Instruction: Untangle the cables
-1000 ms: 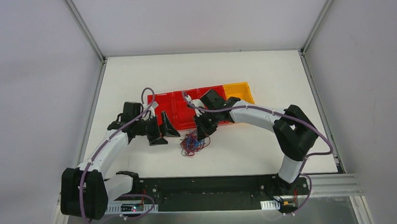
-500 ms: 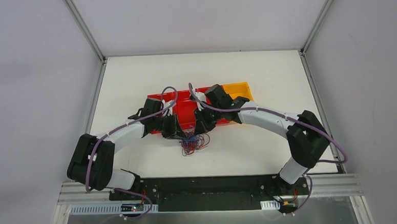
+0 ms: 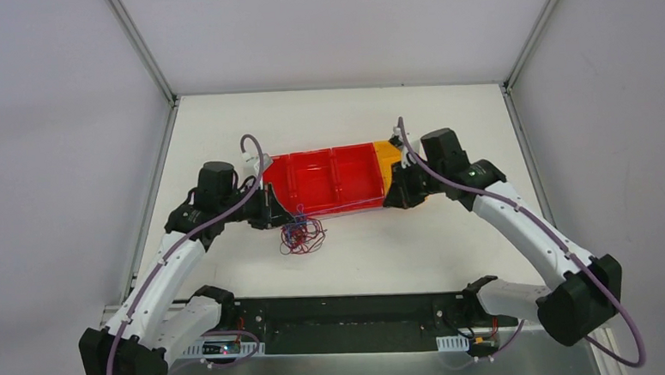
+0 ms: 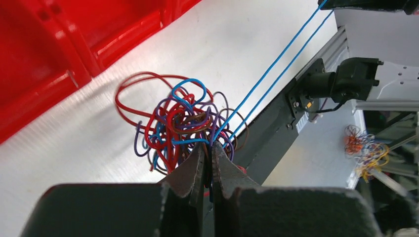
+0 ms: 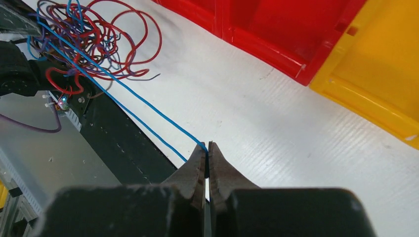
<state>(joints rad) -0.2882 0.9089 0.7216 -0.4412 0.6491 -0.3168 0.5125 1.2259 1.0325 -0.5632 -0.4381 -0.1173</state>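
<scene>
The cables [image 3: 301,235] are a small clump of thin red, blue and purple wires held up above the white table, just in front of the red bins. In the left wrist view my left gripper [image 4: 208,146] is shut on strands at the near edge of the clump [image 4: 180,121]. My right gripper [image 5: 206,144] is shut on a doubled blue wire [image 5: 123,89]. That wire runs taut from the jaws back to the clump [image 5: 94,39]. In the top view the right gripper [image 3: 393,196] sits by the yellow bin, well right of the left gripper [image 3: 288,216].
A row of red bins [image 3: 328,177] ends in a yellow bin [image 3: 386,155] behind the cables. The black base rail [image 3: 344,311] runs along the table's near edge. Another small wire tangle [image 4: 363,148] lies off the table, beyond the rail.
My left gripper has closed on the clump and drawn back left. The right arm has swung right with the blue wire, stretching it out. The clump has shifted slightly left.
</scene>
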